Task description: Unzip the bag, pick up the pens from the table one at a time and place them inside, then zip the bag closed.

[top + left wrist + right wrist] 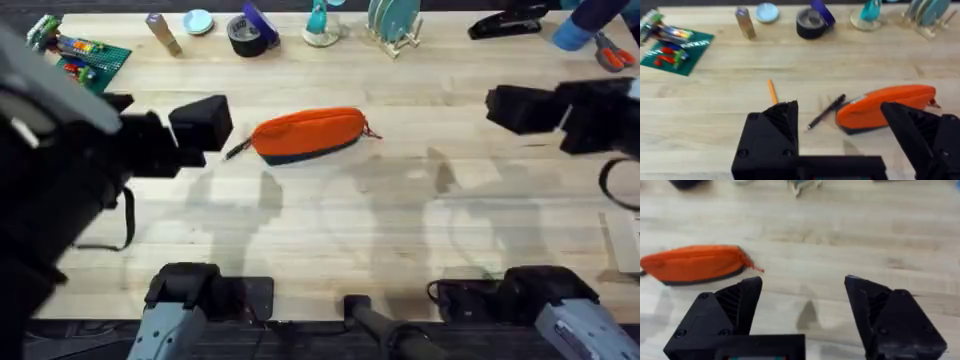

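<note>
The orange bag (pixel 308 133) lies on the table (pixel 330 230) at centre back, its zipper shut and a red pull at its right end. A dark pen (pixel 826 112) lies just left of the bag (pixel 885 106), and an orange pen (pixel 772 92) lies further left, partly behind my finger. My left gripper (pixel 205 124) hovers open left of the bag, above the pens. My right gripper (pixel 520 108) hangs open well to the right of the bag (pixel 695 264), holding nothing.
Along the back edge stand a green plate of toy bricks (pixel 85 52), a small block (pixel 164 33), a lid (pixel 198 21), a tape roll (pixel 247 36), a teal figure (pixel 320 25), a dish rack (pixel 392 25), a stapler (pixel 508 24) and scissors (pixel 610 50).
</note>
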Controlling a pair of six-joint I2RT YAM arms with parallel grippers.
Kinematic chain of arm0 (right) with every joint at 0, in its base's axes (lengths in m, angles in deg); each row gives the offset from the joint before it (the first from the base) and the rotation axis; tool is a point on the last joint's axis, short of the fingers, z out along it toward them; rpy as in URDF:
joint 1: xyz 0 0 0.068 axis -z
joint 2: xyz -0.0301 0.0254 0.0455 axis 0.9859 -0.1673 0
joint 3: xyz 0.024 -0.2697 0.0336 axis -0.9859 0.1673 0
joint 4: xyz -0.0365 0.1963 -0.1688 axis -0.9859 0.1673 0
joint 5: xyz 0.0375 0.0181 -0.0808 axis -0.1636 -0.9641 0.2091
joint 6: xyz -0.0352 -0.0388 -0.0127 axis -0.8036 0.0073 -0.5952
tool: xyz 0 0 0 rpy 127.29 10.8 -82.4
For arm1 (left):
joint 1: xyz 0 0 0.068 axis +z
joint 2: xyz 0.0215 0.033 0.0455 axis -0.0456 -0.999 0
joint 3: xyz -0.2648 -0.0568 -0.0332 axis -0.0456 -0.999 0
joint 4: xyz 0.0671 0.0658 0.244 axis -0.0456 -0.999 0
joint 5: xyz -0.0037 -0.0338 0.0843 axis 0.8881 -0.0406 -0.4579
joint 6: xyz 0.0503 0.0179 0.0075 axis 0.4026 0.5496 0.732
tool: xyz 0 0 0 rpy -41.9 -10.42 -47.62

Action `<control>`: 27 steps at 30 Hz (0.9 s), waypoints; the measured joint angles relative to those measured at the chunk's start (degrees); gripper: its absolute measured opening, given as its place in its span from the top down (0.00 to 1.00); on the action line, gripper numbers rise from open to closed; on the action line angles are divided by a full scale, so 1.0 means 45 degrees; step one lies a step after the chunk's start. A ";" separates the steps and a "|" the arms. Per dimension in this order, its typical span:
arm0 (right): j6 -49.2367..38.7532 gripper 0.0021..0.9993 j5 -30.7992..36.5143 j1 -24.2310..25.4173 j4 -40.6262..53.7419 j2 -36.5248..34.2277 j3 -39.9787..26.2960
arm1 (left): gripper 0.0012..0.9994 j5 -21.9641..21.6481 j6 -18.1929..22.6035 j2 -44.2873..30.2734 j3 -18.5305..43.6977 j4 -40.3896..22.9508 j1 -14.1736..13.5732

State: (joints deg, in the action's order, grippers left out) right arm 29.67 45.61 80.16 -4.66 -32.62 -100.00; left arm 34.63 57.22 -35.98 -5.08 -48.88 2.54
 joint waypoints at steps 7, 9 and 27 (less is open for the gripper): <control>0.0039 0.00 -0.0314 0.0000 0.1602 -0.3313 -0.2227 | 0.01 0.0465 0.0005 -0.2654 0.1209 -0.0906 0.0000; 0.0039 0.00 -0.0344 0.0000 0.1789 -0.4134 -0.2640 | 0.01 0.0585 0.0003 -0.3305 0.1356 -0.0869 0.0000; 0.0040 0.00 -0.0382 0.0000 0.1723 -0.6018 -0.2971 | 0.01 0.0777 0.0430 -0.5076 0.1385 -0.0595 0.0000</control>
State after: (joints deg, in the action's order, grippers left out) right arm 29.85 43.89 80.16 3.09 -59.70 -113.37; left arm 38.12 59.15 -58.83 1.16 -51.55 2.54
